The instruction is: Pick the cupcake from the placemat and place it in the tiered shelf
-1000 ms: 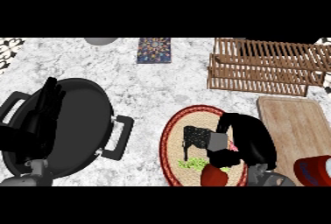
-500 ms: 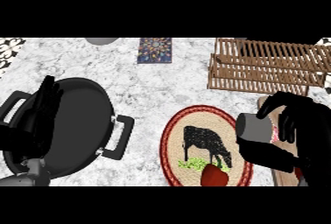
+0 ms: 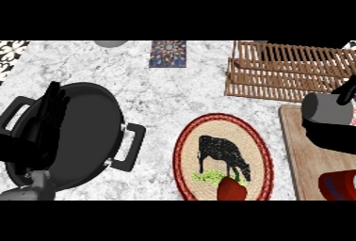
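The round placemat (image 3: 189, 155), red-rimmed with a black cow on it, lies at the middle right. My right hand (image 3: 335, 137) hangs at the right edge, above the wooden board and just below the tiered shelf's near side. Its fingers curl round a grey cup-shaped thing, the cupcake (image 3: 324, 108), which is partly hidden. The wooden slatted tiered shelf (image 3: 292, 70) stands at the back right. My left hand (image 3: 47, 115) rests open at the left, fingers up, over the black pan.
A large black pan (image 3: 87, 136) with side handles fills the left. A red object (image 3: 231, 189) sits on the placemat's near rim. A wooden board (image 3: 313, 169) carries a red item (image 3: 341, 186). A patterned square (image 3: 168, 52) lies at the back.
My right hand rose from the placemat's right side and moved right and back toward the shelf, carrying the grey cupcake. The left hand stayed still.
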Controlling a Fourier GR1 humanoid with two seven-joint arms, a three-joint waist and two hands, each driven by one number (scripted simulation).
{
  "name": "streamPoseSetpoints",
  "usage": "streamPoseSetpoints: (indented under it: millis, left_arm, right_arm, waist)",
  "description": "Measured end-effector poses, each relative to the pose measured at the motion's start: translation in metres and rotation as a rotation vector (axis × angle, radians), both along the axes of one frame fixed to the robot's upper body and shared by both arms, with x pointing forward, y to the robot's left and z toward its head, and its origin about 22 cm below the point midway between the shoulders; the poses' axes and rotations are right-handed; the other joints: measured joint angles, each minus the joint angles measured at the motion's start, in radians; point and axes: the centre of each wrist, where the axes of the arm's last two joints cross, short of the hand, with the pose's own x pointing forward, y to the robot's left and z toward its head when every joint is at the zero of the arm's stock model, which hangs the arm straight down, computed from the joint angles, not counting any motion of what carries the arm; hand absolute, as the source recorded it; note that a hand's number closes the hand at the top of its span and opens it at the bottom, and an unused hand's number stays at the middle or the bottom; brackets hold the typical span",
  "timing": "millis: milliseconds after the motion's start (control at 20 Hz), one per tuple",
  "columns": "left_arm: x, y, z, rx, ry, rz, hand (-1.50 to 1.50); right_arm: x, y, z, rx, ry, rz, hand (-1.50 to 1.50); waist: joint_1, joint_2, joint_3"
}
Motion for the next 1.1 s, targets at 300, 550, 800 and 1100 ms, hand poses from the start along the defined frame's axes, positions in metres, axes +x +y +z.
streamPoseSetpoints:
  millis: [300,550,800,1100]
  left_arm:
    - [0.003,-0.004,0.004,0.0,0.001,-0.004,0.0]
    - [0.003,-0.009,0.005,-0.005,-0.003,-0.01,0.0]
    - [0.003,-0.009,0.001,-0.003,-0.005,-0.014,0.0]
    - [0.001,-0.004,-0.002,-0.007,-0.005,-0.011,0.0]
  right_arm:
    - [0.04,-0.026,-0.006,0.028,-0.015,-0.058,1.5]
    - [0.069,-0.045,-0.024,0.043,-0.038,-0.079,1.5]
    - [0.101,-0.06,-0.047,0.048,-0.068,-0.095,1.5]
    - [0.131,-0.071,-0.063,0.057,-0.101,-0.089,1.5]
  waist:
    - [0.004,0.001,0.0]
    - [0.005,0.002,0.0]
    - [0.008,0.003,0.0]
    - [0.009,0.003,0.0]
